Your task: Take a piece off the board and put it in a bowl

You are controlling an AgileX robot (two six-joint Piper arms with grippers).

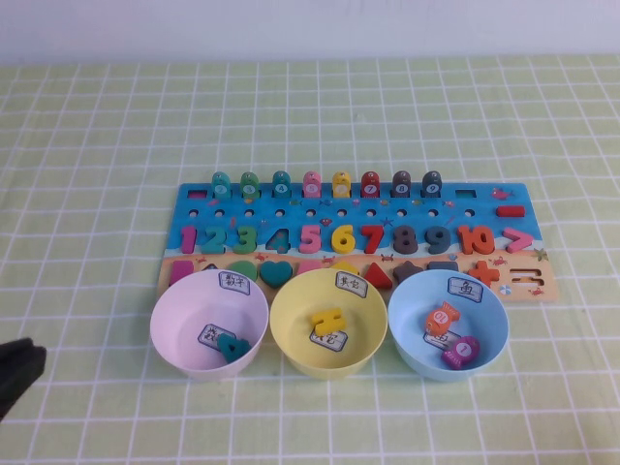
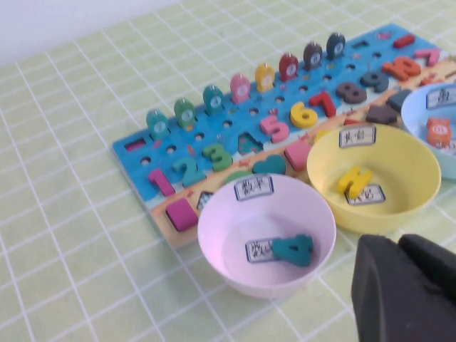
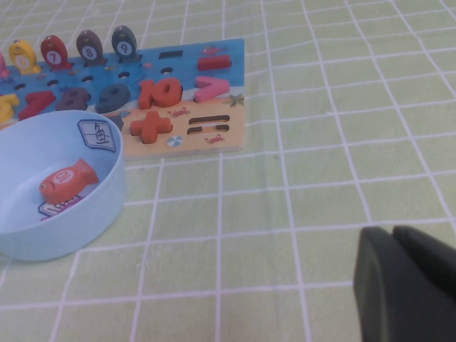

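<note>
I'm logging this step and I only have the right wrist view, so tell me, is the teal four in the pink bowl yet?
Observer: Yes, the dark-teal 4 lies inside the pink bowl, next to a white label.
Operator: Is its slot bare?
Observer: Yes, the board shows only a 4 outline between the green 3 and the pink 5.
Operator: Where are the grippers?
Observer: The left gripper sits at the table's near-left edge, apart from the pink bowl. The right gripper appears only in your view, apart from the light blue bowl.
</note>
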